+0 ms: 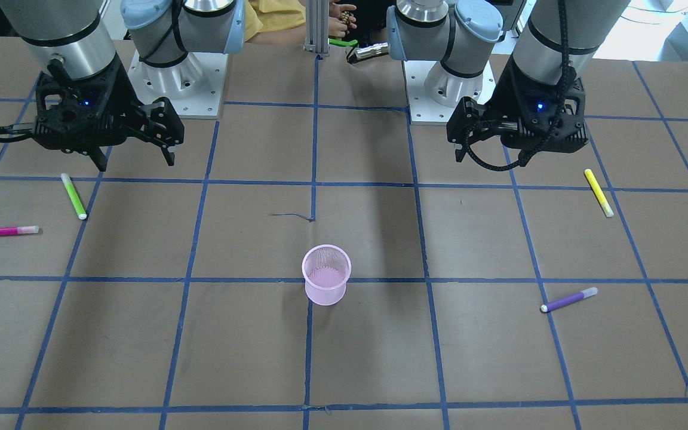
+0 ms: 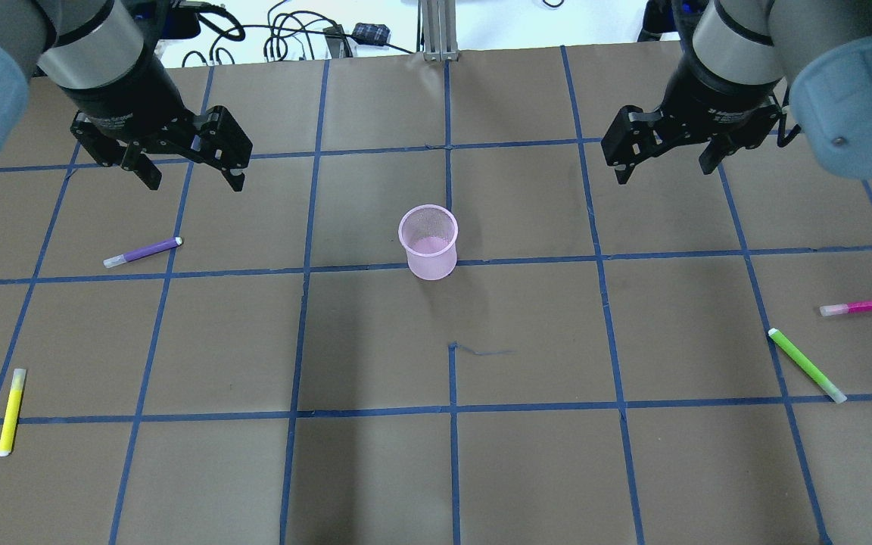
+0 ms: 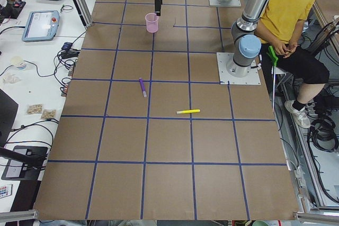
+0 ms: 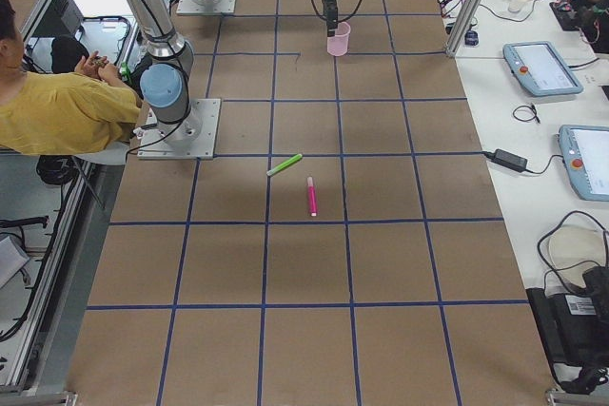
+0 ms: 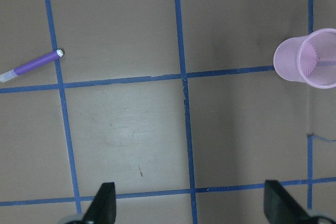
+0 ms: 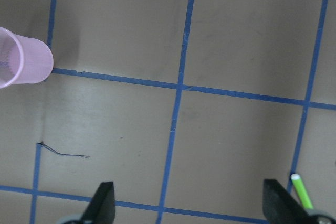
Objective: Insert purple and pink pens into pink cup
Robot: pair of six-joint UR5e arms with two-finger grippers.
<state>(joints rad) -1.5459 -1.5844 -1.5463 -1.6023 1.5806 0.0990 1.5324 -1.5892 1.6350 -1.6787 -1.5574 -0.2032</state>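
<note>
The pink mesh cup (image 2: 428, 242) stands upright at the table's middle; it also shows in the front view (image 1: 326, 275). The purple pen (image 2: 142, 252) lies flat just below and left of my left gripper (image 2: 195, 182), which is open, empty and raised above the table. The pen shows at the upper left of the left wrist view (image 5: 34, 65), with the cup (image 5: 310, 59) at the right edge. The pink pen (image 2: 865, 306) lies flat at the far right. My right gripper (image 2: 664, 172) is open and empty, well away from it. The right wrist view shows the cup (image 6: 21, 59), not the pink pen.
A green pen (image 2: 807, 365) lies next to the pink pen. A yellow pen (image 2: 12, 411) lies at the near left of the table. A seated person in yellow (image 3: 288, 19) is behind the arm bases. Cables and tablets (image 3: 39, 25) lie past the far table edge.
</note>
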